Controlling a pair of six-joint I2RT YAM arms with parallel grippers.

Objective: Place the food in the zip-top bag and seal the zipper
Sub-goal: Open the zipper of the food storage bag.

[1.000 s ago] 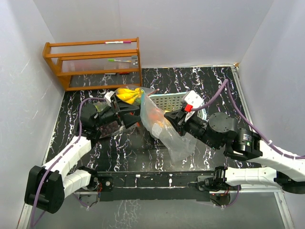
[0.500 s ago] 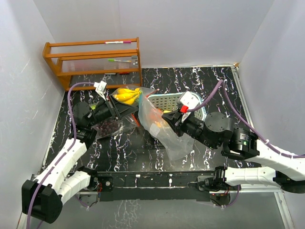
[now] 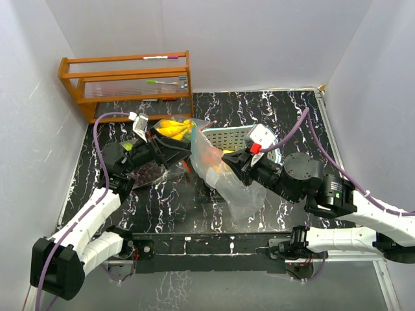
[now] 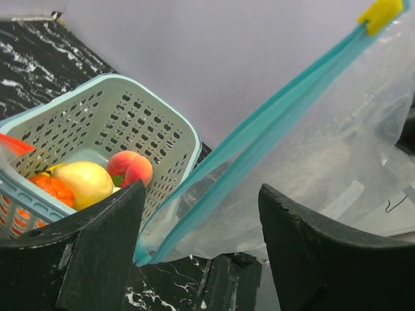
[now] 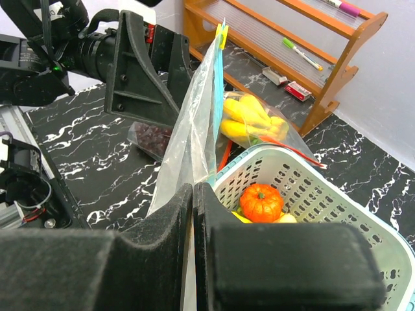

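Note:
The clear zip-top bag point(image 3: 224, 178) hangs upright, its teal zipper strip point(image 4: 259, 136) running up to a yellow slider point(image 4: 381, 13). My right gripper point(image 5: 194, 189) is shut on the bag's edge near the zipper. My left gripper point(image 4: 201, 194) is open, and the zipper's lower end lies between its fingers without being pinched. In the top view the left gripper point(image 3: 181, 157) sits just left of the bag. A peach point(image 4: 130, 168), a lemon point(image 4: 84, 184) and a small orange point(image 5: 261, 202) pumpkin lie in the pale green basket point(image 4: 162, 126). Orange and yellow patches show through the bag in the top view.
Bananas in a clear bag with a red zip point(image 5: 249, 116) lie to the left of the basket. A bag of dark grapes point(image 5: 152, 137) lies under the left arm. A wooden rack point(image 3: 126, 84) with pens stands at the back left. White walls close in on three sides.
My left gripper narrowed and then opened wide again, and its wrist lifted and drew back a little. The right gripper stayed shut on the bag, shifting slightly left and back.

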